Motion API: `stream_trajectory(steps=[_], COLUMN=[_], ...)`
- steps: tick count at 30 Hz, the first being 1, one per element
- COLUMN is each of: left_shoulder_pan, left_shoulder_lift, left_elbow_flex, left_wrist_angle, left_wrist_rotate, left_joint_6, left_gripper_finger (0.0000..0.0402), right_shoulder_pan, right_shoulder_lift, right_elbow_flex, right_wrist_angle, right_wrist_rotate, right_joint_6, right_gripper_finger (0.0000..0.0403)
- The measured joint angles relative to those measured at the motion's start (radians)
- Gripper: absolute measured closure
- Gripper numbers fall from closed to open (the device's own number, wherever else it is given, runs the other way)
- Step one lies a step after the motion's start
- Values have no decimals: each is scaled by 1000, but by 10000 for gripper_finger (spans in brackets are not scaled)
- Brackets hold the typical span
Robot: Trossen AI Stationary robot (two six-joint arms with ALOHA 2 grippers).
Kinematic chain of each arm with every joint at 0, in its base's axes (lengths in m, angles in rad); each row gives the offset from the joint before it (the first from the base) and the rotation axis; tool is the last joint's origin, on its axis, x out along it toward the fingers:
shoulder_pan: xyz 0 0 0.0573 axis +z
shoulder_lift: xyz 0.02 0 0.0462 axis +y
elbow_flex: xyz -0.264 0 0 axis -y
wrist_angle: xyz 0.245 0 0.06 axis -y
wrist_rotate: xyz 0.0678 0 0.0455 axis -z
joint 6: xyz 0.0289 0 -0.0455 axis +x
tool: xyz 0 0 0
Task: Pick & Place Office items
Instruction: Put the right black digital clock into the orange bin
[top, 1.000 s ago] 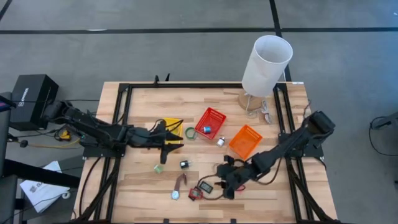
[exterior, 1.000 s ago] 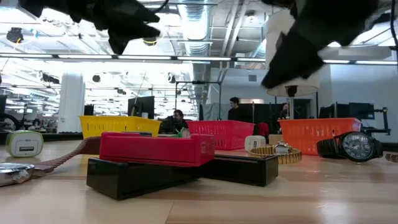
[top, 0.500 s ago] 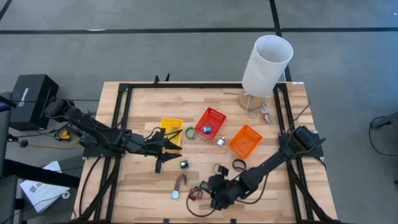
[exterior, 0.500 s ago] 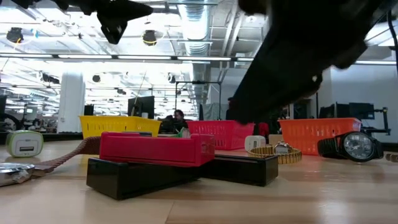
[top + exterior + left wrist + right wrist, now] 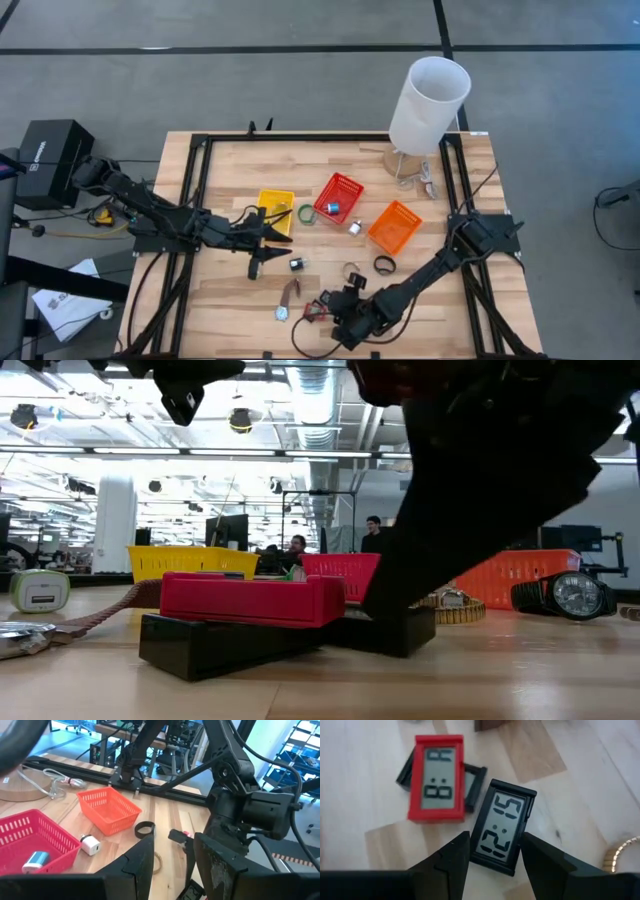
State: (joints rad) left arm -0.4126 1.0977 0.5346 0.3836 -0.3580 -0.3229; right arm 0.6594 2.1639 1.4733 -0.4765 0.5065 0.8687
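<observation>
A black-framed digital clock (image 5: pixel 501 827) lies flat on the wood beside a red one (image 5: pixel 436 777), which rests on another black frame (image 5: pixel 472 782). My right gripper (image 5: pixel 495 847) is open and slants down at the black clock, one finger on either side of its near end. In the high view this gripper (image 5: pixel 332 316) covers the black clock, and the red clock (image 5: pixel 317 309) shows at its tip. My left gripper (image 5: pixel 262 245) hangs open above the table, just nearer than the yellow basket (image 5: pixel 274 208), with nothing between its fingers (image 5: pixel 142 862). My right gripper's fingers (image 5: pixel 455 852) straddle the near end (image 5: pixel 495 862) of the black clock, coming at it from above on a slant. Whether they touch it I cannot tell. The clock lies flat on the table.
The red basket (image 5: pixel 338 196) and the orange basket (image 5: pixel 394 226) stand mid-table. The tall white cylinder (image 5: pixel 428 100) is at the far right. Loose around them lie a black ring (image 5: pixel 384 264), a gold bracelet (image 5: pixel 350 270), a white plug (image 5: pixel 354 227), a green ring (image 5: pixel 306 214) and a brown-strapped watch (image 5: pixel 288 298).
My right gripper has travelled toward the near left of the table and sunk, tipping steeper, until its open fingers straddle the black clock. My left gripper has swung off the yellow basket toward the near edge and then kept still.
</observation>
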Motion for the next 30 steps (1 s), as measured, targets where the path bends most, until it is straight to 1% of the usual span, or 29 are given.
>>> stream_trajectory(steps=[10,17,20,23,26,30], left_shoulder_pan=[1,1,1,1,1,1], left_shoulder_lift=[0,0,0,0,0,0], left_elbow_flex=[0,0,0,0,0,0], left_wrist_angle=[15,27,30,31,36,38], left_wrist_rotate=[0,0,0,0,0,0], left_joint_6=[0,3,3,3,3,3], left_gripper_finger=[266,266,266,266,266,266], right_shoulder_pan=[-20,-85,-98,-99,-100,-99], right_shoulder_lift=[0,-5,-8,-9,-5,-5], right_elbow_flex=[1,3,3,5,14,17], right_wrist_angle=[-10,-7,-8,-16,-38,-54], right_wrist_rotate=[-18,-206,-224,-237,-252,-252], right_joint_6=[25,-5,-42,-81,-117,-113], right_gripper_finger=[235,235,232,219,196,163])
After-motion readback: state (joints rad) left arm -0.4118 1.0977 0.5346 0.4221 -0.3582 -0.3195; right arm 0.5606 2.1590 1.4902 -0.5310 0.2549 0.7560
